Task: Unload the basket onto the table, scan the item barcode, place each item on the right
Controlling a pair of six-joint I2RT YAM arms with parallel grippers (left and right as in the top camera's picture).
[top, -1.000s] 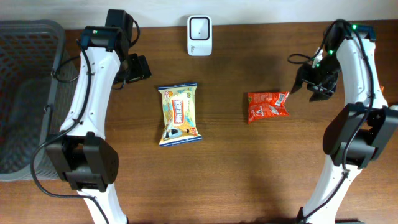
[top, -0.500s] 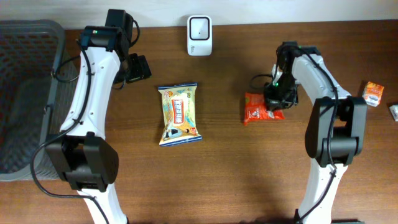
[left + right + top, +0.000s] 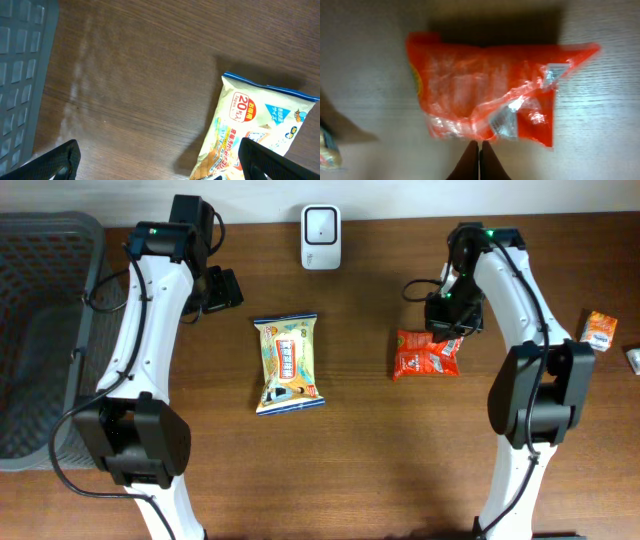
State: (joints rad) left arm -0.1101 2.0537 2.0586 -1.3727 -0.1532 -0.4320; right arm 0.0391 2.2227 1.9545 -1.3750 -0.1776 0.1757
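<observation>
Right now the right gripper is shut and empty above the red snack packet; far left, the left gripper gapes wide.

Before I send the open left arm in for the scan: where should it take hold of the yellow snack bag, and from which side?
The yellow snack bag lies flat, its middle puffy and probably too wide to pinch. Take the thin crimped seal at its far short end, coming down from above; that end lies nearest the left gripper.
</observation>
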